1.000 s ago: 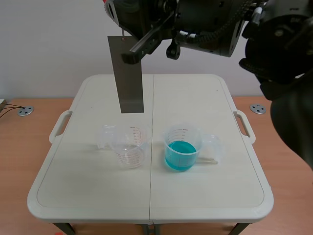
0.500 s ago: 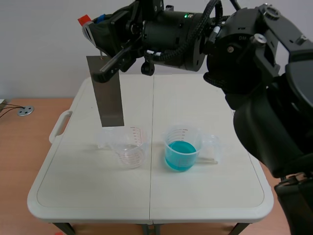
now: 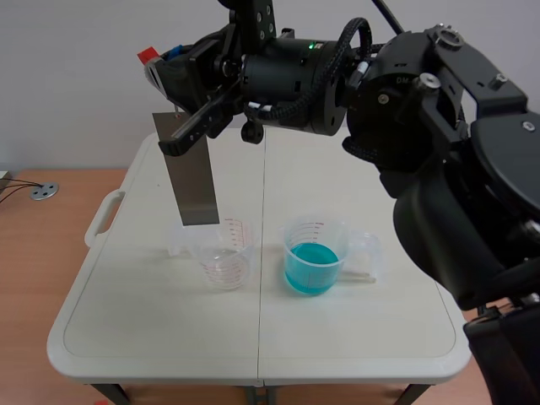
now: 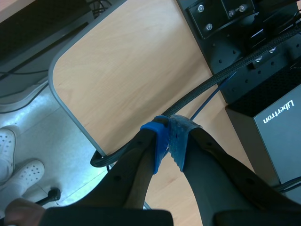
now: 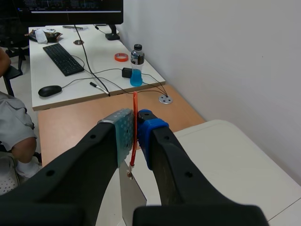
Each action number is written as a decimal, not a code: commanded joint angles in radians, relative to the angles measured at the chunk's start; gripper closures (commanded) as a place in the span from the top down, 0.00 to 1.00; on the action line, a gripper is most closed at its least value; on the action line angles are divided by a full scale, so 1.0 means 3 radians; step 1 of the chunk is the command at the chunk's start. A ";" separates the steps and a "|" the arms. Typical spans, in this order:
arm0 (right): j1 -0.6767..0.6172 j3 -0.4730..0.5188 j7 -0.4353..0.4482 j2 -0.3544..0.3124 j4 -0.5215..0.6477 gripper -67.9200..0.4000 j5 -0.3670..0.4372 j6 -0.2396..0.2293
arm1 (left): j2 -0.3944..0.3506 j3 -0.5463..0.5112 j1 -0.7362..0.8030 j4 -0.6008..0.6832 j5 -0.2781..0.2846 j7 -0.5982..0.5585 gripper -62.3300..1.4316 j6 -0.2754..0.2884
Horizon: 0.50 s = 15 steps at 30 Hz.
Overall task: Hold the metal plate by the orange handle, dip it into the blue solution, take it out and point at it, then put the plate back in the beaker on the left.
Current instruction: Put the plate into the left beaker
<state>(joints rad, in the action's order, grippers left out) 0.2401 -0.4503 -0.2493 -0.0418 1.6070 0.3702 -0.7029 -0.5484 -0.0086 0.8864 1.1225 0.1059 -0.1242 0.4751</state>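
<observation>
Metal plate (image 3: 190,173) hung just above the left beaker (image 3: 224,253), not yet in.
Thin, stiff sheet, prob. light and apt to swing. Right gripper (image 5: 135,123) was pinched shut on its orange handle (image 5: 135,101), the sensible hold. Left gripper (image 4: 168,143) was closed on nothing, away from the table. Blue solution (image 3: 310,266) sat alongside.

Metal plate (image 3: 190,179) matt grey, smooth; left beaker (image 3: 226,253), right beaker (image 3: 315,240) clear plastic; table (image 3: 354,337) matt cream plastic.

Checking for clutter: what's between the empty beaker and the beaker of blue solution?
Nothing. The scene view shows only bare table, with its centre seam, between the empty beaker and the beaker of blue solution.
</observation>
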 commanded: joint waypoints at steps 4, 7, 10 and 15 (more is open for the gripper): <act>0.0085 -0.0009 0.0011 0.0010 0.0025 0.02 0.0048 0.0011 | 0.0006 -0.0009 0.0027 0.0019 0.0018 -0.0022 0.07 0.0032; 0.0085 -0.0009 0.0001 0.0010 0.0023 0.02 0.0048 0.0013 | 0.0006 -0.0009 0.0027 0.0019 0.0018 -0.0022 0.07 0.0032; 0.0085 -0.0009 -0.0001 0.0010 0.0005 0.02 0.0048 0.0013 | 0.0006 -0.0009 0.0027 0.0019 0.0018 -0.0022 0.07 0.0032; 0.0085 -0.0009 0.0001 0.0010 -0.0085 0.02 0.0050 0.0023 | 0.0008 -0.0009 0.0027 0.0019 0.0018 -0.0023 0.07 0.0032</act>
<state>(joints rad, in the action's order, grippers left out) 0.2401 -0.4503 -0.2638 -0.0418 1.5852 0.3706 -0.6994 -0.5484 -0.0086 0.8864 1.1225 0.1059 -0.1242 0.4751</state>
